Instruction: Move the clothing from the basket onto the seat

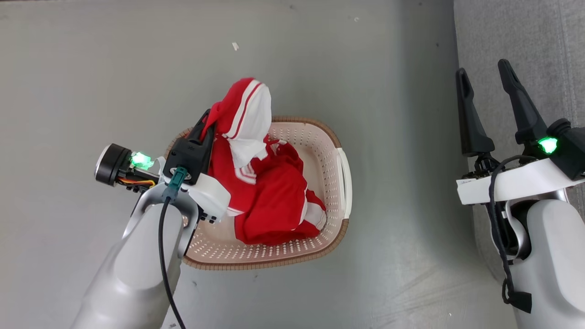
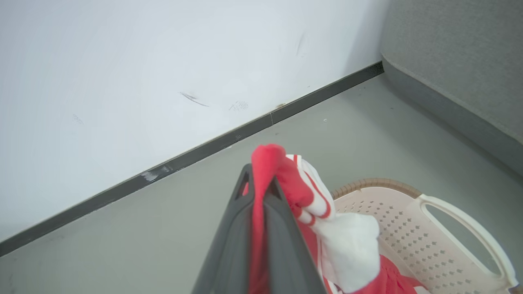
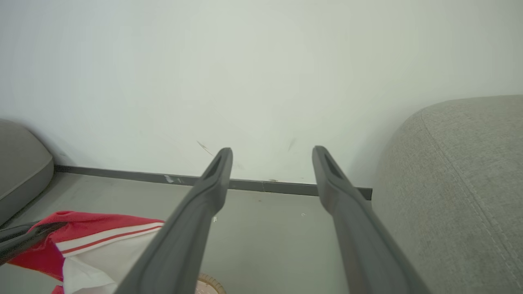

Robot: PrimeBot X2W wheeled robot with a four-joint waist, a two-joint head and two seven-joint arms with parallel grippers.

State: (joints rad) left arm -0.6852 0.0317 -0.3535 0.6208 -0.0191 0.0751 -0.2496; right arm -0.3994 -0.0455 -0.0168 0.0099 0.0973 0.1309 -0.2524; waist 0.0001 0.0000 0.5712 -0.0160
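Gripping a red-and-white sports garment [image 1: 244, 107] between the closed jaws of the left gripper [image 1: 211, 119], held up over the basket [image 1: 330, 183] at frame centre. Lower in the basket, a second red garment [image 1: 274, 201]. At right, by the edge of the grey seat [image 1: 516, 36], right gripper [image 1: 482, 68] with jaws wide, holding nothing.

The clothing [image 1: 274, 201] is coloured red, with white stripes and white panels. The basket [image 1: 327, 180] is seen as cream-white, patterned with rows of small holes and edged in woven-look brown. The seat [image 3: 461, 171] is covered in plain grey fabric. The floor [image 1: 91, 68] is finished in dull grey.
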